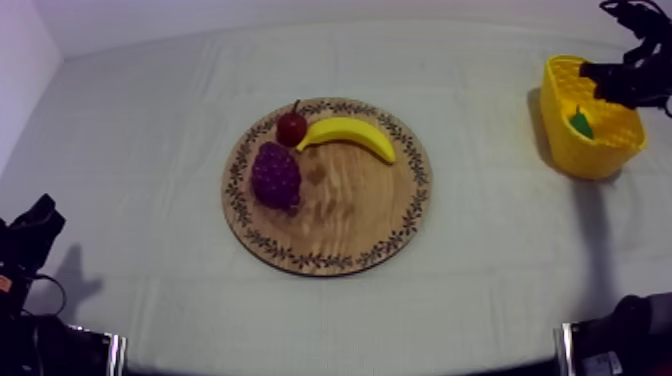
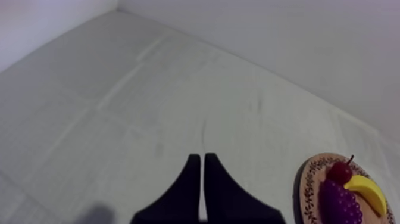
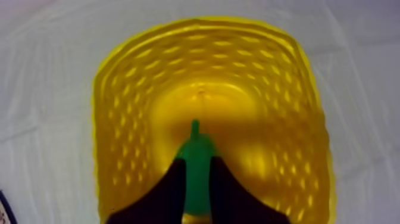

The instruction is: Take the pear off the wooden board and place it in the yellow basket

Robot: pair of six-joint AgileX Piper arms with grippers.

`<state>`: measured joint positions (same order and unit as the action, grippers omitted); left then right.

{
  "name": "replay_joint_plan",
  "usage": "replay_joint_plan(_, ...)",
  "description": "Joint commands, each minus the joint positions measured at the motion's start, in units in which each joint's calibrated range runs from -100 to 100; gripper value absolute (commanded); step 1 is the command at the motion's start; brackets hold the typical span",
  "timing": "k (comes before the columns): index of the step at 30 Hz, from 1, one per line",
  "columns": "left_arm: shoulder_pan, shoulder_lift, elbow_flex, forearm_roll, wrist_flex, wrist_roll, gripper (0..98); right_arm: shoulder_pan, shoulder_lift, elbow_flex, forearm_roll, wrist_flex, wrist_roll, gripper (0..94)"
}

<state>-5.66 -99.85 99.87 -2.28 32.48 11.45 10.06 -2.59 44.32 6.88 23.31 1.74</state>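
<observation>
Right wrist: right gripper (image 3: 196,162) closing above the green pear (image 3: 195,149), which is loose inside the yellow basket (image 3: 119,89); can't tell whether it touches the floor.
Left wrist: left gripper (image 2: 199,159) fingers pressed together, gripping nothing, over bare cloth (image 2: 178,89). Wooden board (image 2: 309,184) off to the side carries grapes (image 2: 339,204), small red fruit (image 2: 340,173), banana (image 2: 369,192).
Top: wooden board mid-table, yellow basket well apart at right, pear inside it.

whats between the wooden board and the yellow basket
Only bare grey-white cloth. The top view shows nothing on the stretch from the wooden board to the yellow basket; the pear is in the basket, below the right end effector.
</observation>
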Motion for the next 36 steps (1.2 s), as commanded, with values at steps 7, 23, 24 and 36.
replay_joint_plan(7,-0.02,0.02,0.02,0.00,0.01,0.01,0.1,-0.59,-10.88,8.36,-6.78,-2.27,6.84,0.6)
replay_joint_plan(23,-0.02,0.02,0.02,0.00,0.01,0.01,0.1,-3.02,-55.85,39.34,-12.12,3.09,13.41,0.8)
replay_joint_plan(24,-0.02,0.02,0.02,0.00,0.01,0.01,0.1,-3.20,-58.84,41.37,-11.84,3.64,13.05,1.3)
replay_joint_plan(36,-0.02,0.02,0.02,0.00,0.01,-0.01,0.1,-4.40,-83.37,52.83,-7.67,16.01,8.37,5.5)
